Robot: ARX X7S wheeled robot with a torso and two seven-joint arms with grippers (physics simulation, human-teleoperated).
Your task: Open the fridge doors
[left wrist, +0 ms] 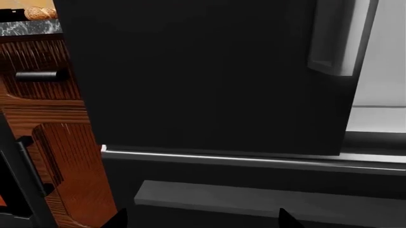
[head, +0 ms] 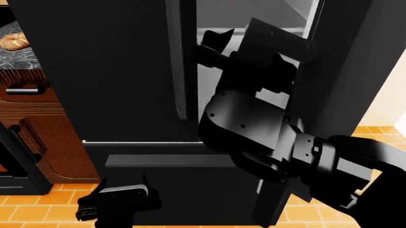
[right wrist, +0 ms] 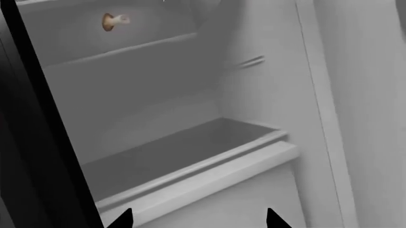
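The left fridge door [head: 101, 71] is a glossy black panel standing shut, its vertical grey handle [head: 178, 57] along its inner edge. The same door [left wrist: 190, 71] and handle [left wrist: 343, 38] fill the left wrist view. The right fridge door [head: 362, 71] stands swung out, baring the white interior [head: 254, 12]. My right gripper [head: 212, 43] reaches into the gap between the doors, open, holding nothing. In its wrist view this gripper [right wrist: 198, 219] faces white shelves [right wrist: 190, 166]. My left gripper [head: 120, 199] hangs low before the drawer; the wrist view shows it [left wrist: 203, 221] open and empty.
A wide black drawer front with a horizontal handle [head: 165, 160] lies under the doors. Left of the fridge are brown wooden cabinets [head: 38, 118] with a dark handle [head: 22, 89] and a marble counter with bread [head: 13, 42]. A small mushroom-like item [right wrist: 114, 21] sits inside. Orange tiles [head: 38, 209] cover the floor.
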